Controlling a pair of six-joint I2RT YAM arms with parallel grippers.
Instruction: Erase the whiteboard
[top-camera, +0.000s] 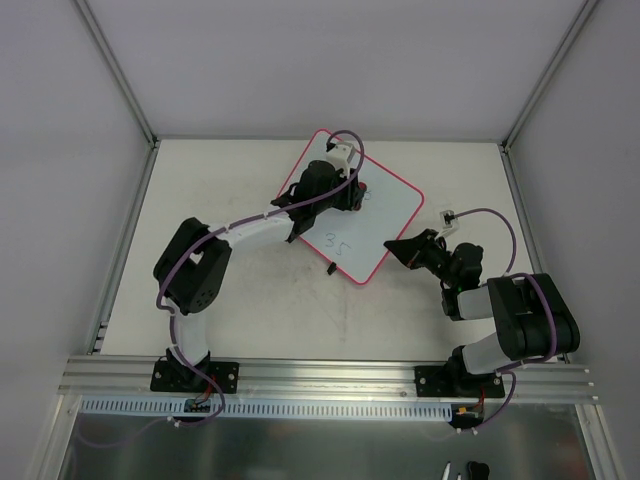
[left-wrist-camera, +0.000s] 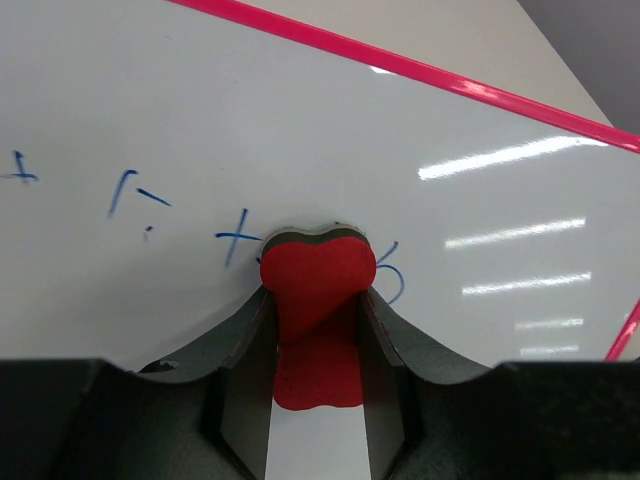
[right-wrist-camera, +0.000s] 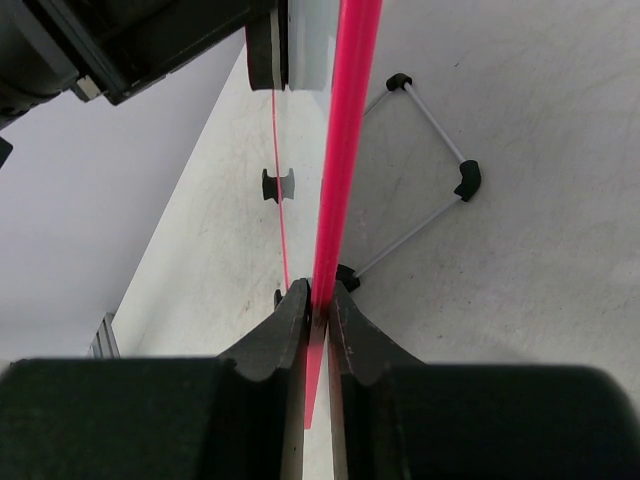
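Pale bench (top-camera: 250, 300), grey walls. My right jaws pinch the whiteboard (top-camera: 390, 215) by its rim. My left jaws clench the red eraser (left-wrist-camera: 318, 265), best pressed flat and swept across the blue writing (left-wrist-camera: 235, 240).

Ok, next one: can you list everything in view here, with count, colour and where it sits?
whiteboard: one, white with a pink-red rim, mid-table, turned diagonally
handwriting: several blue marks, on the whiteboard
clips: two seen, black, at the whiteboard's near-left edge
eraser: one, red, pressed against the whiteboard
wire stand: one, white rods with black corners, underneath the whiteboard
table: one, off-white, under everything
left fingers: two, dark grey, closed on the eraser
right fingers: two, dark, pinching the whiteboard's rim
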